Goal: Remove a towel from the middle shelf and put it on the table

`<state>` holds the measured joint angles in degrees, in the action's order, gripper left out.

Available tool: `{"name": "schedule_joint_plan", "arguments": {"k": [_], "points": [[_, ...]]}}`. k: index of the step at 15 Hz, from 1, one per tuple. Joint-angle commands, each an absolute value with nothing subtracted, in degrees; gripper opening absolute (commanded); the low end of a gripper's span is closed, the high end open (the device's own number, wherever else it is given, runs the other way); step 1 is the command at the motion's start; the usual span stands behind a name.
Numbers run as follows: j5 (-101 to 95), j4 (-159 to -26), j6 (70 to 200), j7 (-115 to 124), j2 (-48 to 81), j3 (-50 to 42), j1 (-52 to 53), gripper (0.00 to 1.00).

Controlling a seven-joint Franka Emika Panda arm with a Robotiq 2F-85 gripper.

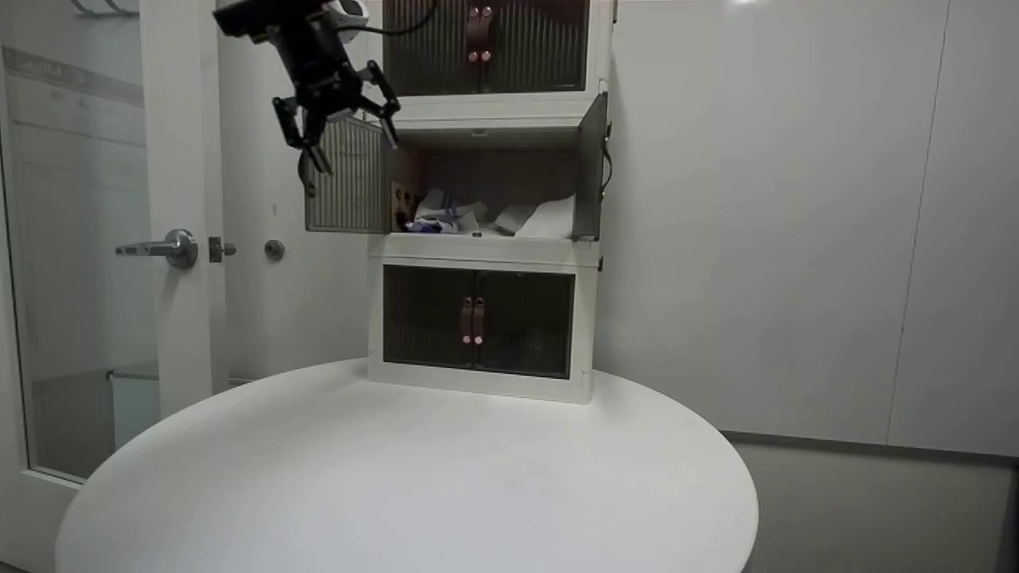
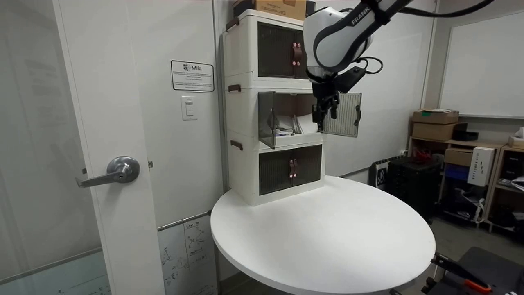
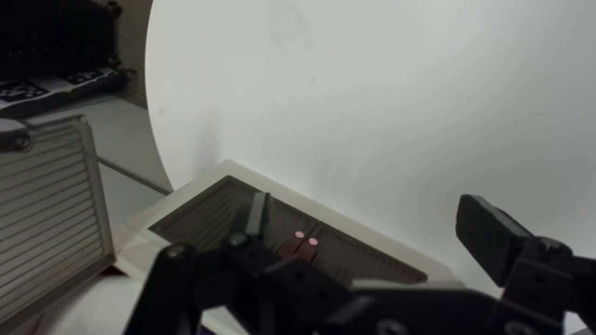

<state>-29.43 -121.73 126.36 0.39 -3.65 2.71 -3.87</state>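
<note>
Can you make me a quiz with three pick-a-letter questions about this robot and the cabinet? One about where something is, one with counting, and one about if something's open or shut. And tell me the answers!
1. Where is the crumpled white-and-blue cloth?
A. On the table
B. On the middle shelf
C. On the floor

2. How many levels does the white cabinet have?
A. Three
B. Two
C. Five

3. How is the gripper?
A. Shut tight
B. Holding a cloth
C. Open and empty

Answers:
1. B, because an exterior view shows it lying inside that open level.
2. A, because an exterior view shows top, middle and bottom stacked up.
3. C, because the wrist view shows its fingers spread wide apart with nothing held.
</note>
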Motion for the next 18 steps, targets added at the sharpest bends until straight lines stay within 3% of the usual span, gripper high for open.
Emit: {"name": "schedule_joint_plan", "arguments": {"k": [1,7,18], "points": [[-31.9,-108.0,130.4,3.1,9.5,1.7,-4.6,1.00],[-26.8,-93.2,137.0,7.2,23.8,-3.4,-2.8,1.00],[-19.7,-82.2,152.7,15.3,33.1,-10.8,-2.5,1.00]]}}
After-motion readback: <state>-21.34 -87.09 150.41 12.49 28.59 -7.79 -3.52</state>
